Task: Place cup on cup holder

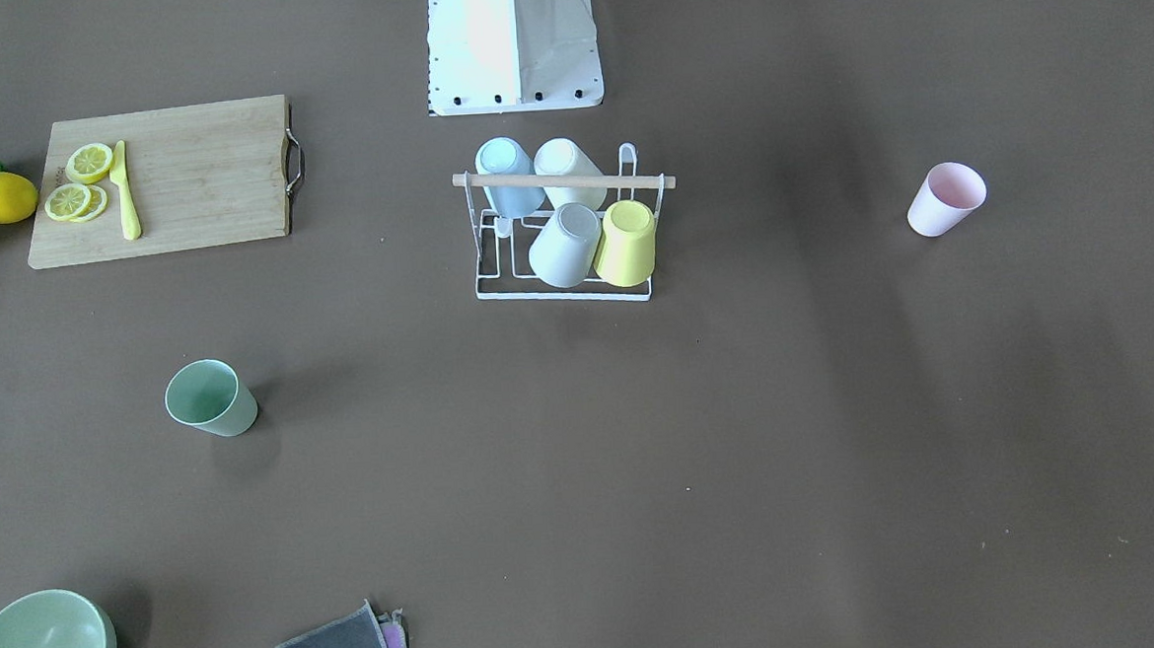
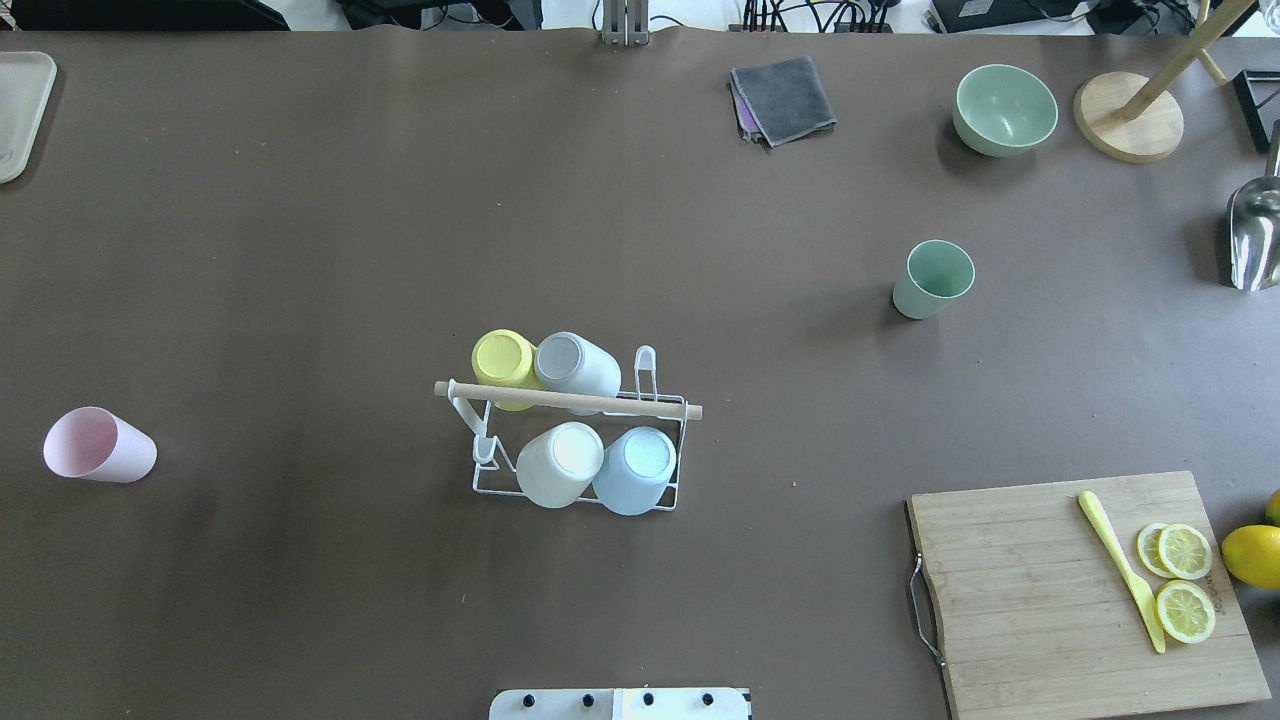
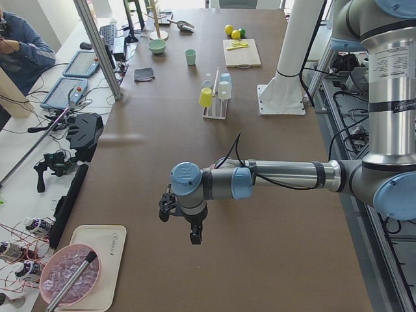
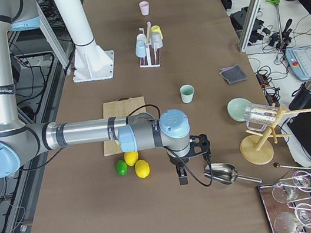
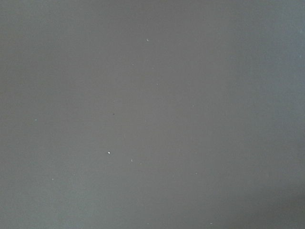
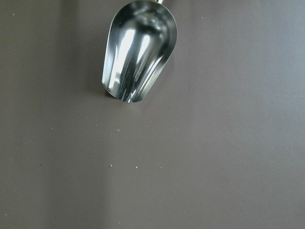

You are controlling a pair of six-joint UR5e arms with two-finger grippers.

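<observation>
Well, the cup holder (image 2: 620, 404) stands central on the desk (image 2: 300, 250), four cups (image 2: 506, 357) upturned, spare prongs (image 2: 484, 447) awaiting the loose pink cup (image 2: 98, 446) or green cup (image 2: 932, 279). Left claw (image 3: 194, 235) and right claw (image 4: 182, 178) hover far off; open or closed, I cannot tell.

No legible text. Small mark on cutting board (image 2: 1040, 590) edge, perhaps brand; too small to read.

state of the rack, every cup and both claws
white wire cup holder with wooden rod: upright, two prongs free
yellow plastic cup: inverted on holder
grey plastic cup: inverted on holder
white plastic cup: inverted on holder
light blue plastic cup: inverted on holder
pink plastic cup: upright, empty
green plastic cup: upright, empty
left claw: cannot tell
right claw: cannot tell
</observation>
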